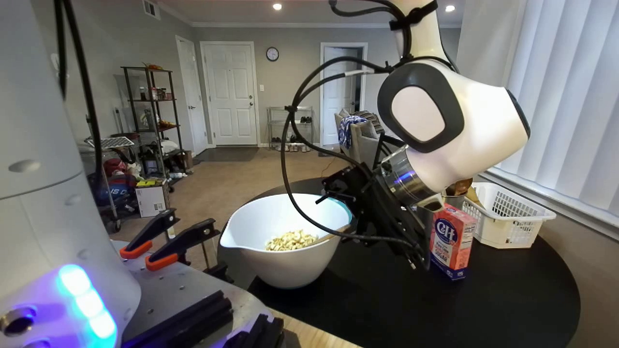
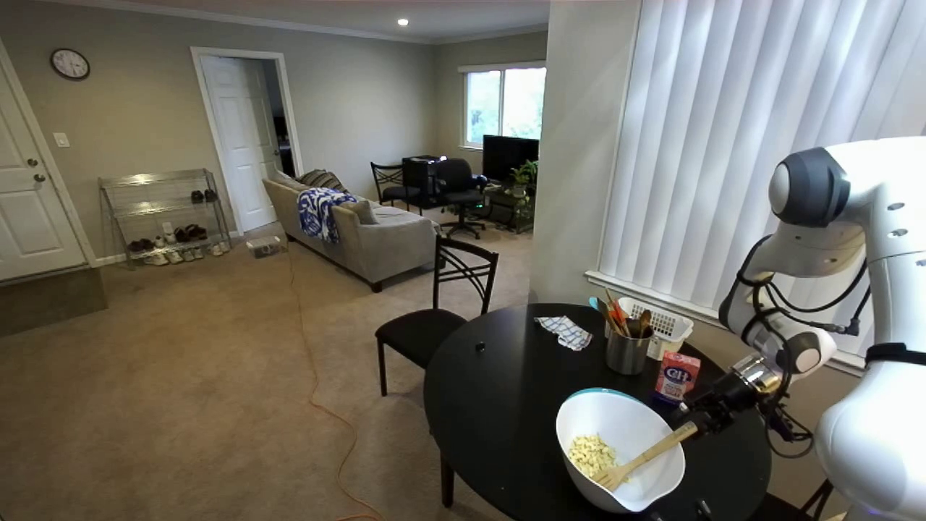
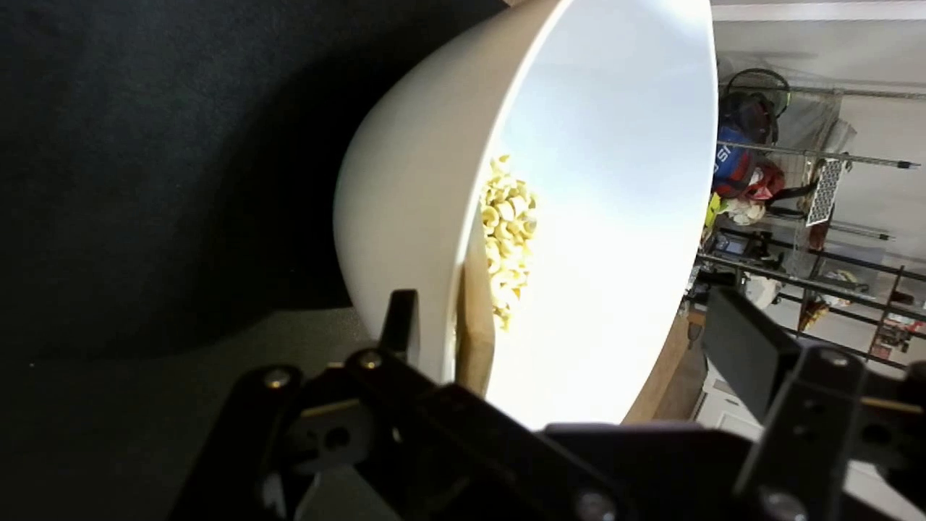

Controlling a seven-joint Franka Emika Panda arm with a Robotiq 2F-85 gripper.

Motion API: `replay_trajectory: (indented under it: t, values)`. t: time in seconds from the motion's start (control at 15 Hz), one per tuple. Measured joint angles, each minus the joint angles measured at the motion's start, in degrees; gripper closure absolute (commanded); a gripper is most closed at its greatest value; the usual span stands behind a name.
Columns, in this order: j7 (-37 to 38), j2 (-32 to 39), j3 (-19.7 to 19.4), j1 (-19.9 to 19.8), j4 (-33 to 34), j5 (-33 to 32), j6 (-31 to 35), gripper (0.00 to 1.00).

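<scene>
Wrist view: jaws apart near wooden utensil (image 3: 477,318)

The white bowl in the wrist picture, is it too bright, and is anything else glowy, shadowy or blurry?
In the wrist view, the white bowl is washed out inside, shadow darkens the table, the gripper looks slightly soft; in an exterior view, lights glare blue on the robot's base.

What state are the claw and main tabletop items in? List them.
Claw: open, gripping nothing
White mixing bowl: upright, partly filled
Short pasta: loose, in bowl
Wooden fork: leaning in bowl
C&H sugar box: upright
Metal utensil holder: upright, stocked
White plastic basket: upright
Checked cloth: lying crumpled
</scene>
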Motion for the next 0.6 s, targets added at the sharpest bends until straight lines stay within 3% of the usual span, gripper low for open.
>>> replay_trajectory:
  t: [0.33,0.4,0.47,0.6]
  values:
    - [0.0,0.23,0.01,0.0,0.6,0.0,0.0,0.0]
    - [0.0,0.33,0.01,0.0,0.66,0.0,0.0,0.25]
    - [0.0,0.43,0.01,0.0,0.68,0.0,0.0,0.26]
    - [0.0,0.7,0.02,0.0,0.74,0.0,0.0,0.4]
